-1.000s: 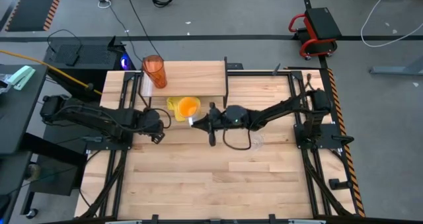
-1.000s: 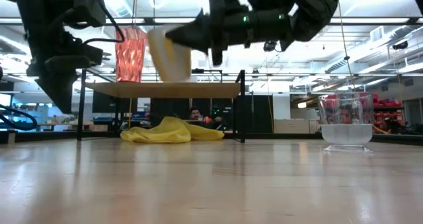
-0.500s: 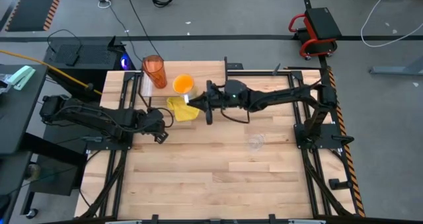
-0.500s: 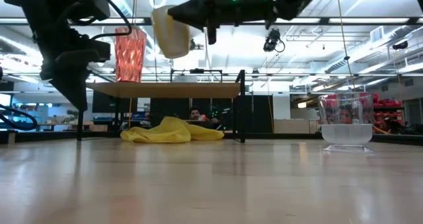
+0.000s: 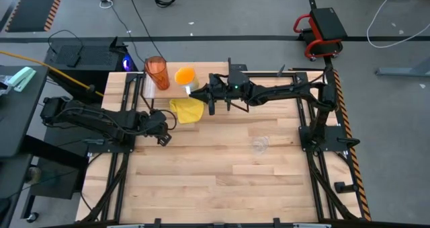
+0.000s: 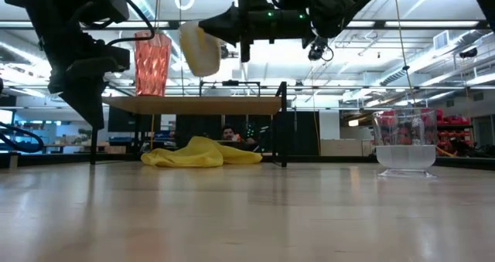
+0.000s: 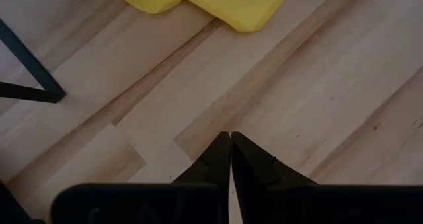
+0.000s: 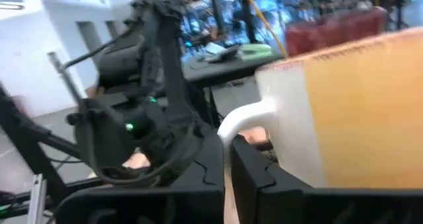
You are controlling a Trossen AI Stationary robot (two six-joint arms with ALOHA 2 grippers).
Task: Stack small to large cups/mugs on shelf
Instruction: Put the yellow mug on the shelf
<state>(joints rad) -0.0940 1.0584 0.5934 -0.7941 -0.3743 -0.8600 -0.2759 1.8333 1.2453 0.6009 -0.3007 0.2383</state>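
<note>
Cups: tumbler, mug, clear cup.

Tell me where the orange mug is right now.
The orange mug hangs in the right gripper above the shelf, just right of the red tumbler in the high view.

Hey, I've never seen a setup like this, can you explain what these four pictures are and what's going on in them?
It is a two-armed robot at a wooden table, filmed from overhead, from table height, and from a camera on each wrist. The right gripper holds an orange mug by its white handle, jaws shut, above a small wooden shelf. A tall orange-red tumbler stands on that shelf. A yellow cloth and a small clear cup sit on the table. The left gripper waits, jaws shut on nothing.
</note>
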